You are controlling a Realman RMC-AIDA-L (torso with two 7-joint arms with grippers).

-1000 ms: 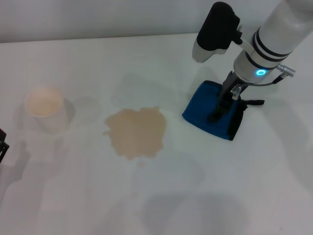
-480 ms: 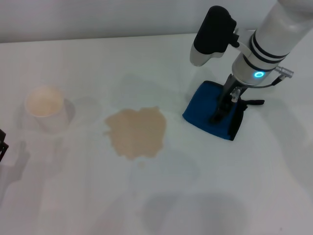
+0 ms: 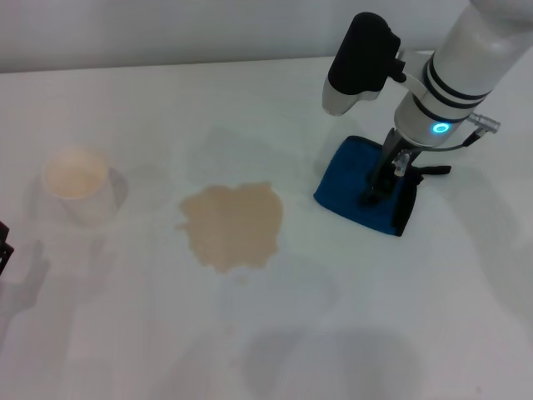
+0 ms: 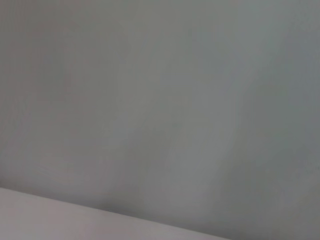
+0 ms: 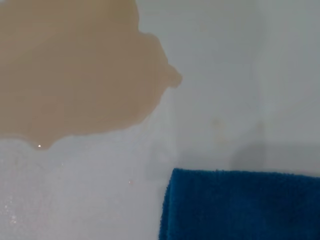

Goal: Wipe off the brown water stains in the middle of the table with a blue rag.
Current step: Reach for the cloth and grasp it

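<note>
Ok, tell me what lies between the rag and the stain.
Nothing: only bare white table separates the blue rag from the brown stain. The right wrist view shows the same gap.

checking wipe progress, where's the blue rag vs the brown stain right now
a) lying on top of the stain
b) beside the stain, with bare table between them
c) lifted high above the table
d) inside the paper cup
b: the blue rag lies under the right gripper, with bare table separating it from the brown stain.
</note>
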